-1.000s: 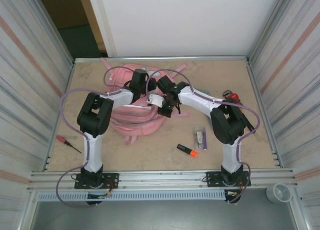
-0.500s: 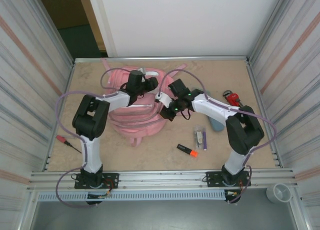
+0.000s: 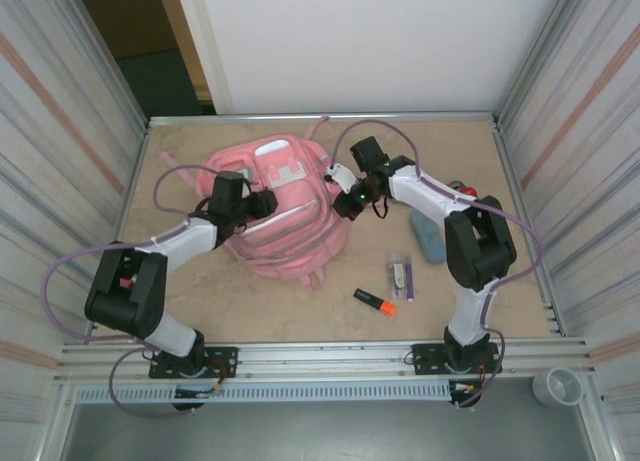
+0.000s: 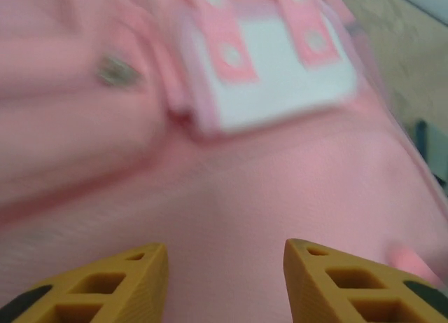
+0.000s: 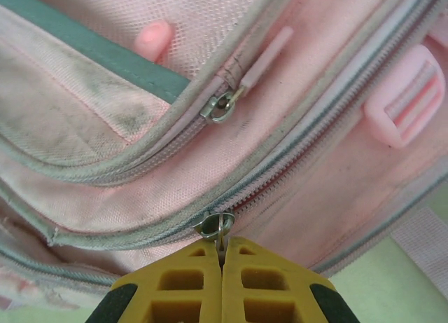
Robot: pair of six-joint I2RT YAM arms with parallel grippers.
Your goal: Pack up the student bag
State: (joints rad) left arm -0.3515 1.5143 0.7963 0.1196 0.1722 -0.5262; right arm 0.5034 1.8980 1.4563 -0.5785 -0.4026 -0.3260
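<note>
beige surface (image 3: 300, 301), pink student bag (image 3: 285, 221) lying flat toward the back. left arm stretched low, left gripper (image 4: 225, 256) gaping over its fabric; right arm bent inward, right gripper (image 5: 222, 249) pinched on its zip pull (image 5: 215, 225).

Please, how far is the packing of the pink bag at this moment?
Nothing looks packed: the orange highlighter, clear packet and blue-grey item lie on the table beside the student bag. In hand: the right gripper is shut on a zip pull; the left gripper hovers open over the bag. Left: opening the zip, loading the items, closing.
</note>
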